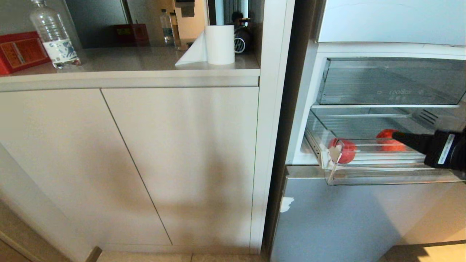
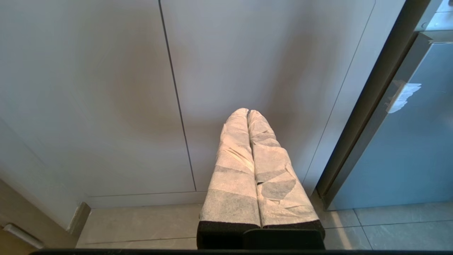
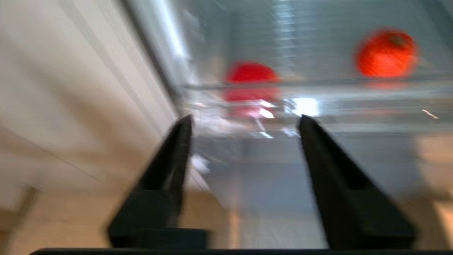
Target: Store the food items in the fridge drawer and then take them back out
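In the head view, two round red fruit pieces (image 1: 344, 150) (image 1: 389, 140) lie apart inside the pulled-out clear plastic fridge drawer (image 1: 378, 177), the black right gripper (image 1: 397, 137) just before it. The left wrist view shows the cloth-wrapped left gripper (image 2: 248, 112) pressed together near the pale cabinet doors (image 2: 106, 88). In the right wrist view the right gripper's black fingers (image 3: 177, 148) stand spread, empty.

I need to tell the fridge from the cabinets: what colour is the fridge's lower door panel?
Glossy pale blue-grey, against off-white cabinets. The lower door panel shows best in the left wrist view.
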Robot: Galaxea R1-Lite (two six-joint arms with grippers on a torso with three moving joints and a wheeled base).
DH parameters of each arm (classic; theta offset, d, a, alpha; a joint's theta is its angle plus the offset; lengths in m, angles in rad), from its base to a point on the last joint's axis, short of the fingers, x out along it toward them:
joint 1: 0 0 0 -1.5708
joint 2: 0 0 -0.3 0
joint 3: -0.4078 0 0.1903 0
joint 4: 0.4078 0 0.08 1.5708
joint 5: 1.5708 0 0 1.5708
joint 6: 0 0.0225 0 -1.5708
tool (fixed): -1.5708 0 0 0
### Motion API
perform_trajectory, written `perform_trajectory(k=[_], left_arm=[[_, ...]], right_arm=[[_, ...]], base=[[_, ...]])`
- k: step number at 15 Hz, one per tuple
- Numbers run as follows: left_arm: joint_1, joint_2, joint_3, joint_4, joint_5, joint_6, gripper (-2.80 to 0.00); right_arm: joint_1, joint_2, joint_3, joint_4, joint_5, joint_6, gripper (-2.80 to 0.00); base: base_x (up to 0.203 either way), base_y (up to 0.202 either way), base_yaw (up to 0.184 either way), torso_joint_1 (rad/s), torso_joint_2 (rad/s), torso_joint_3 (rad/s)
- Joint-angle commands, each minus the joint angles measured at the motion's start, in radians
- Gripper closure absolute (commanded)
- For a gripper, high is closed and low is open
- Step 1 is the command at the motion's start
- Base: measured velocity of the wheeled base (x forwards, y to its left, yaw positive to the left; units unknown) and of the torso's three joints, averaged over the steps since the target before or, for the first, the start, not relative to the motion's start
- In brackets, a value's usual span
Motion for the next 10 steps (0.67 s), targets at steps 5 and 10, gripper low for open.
perform_trajectory(k=[5, 10], left_arm=[[0.000, 0.000, 0.002, 0.000, 0.000, 0.000, 0.00], [0.000, 0.000, 0.002, 0.000, 0.000, 0.000, 0.00]], right_arm=[[-0.155, 0.387, -0.371, 0.201, 0.019, -0.092, 0.00], [-0.195, 0.605, -0.618, 0.299, 0.034, -0.113, 0.00]], base=[[0.000, 0.000, 0.000, 0.000, 0.00, 0.000], [0.000, 0.000, 0.000, 0.000, 0.00, 0.000]])
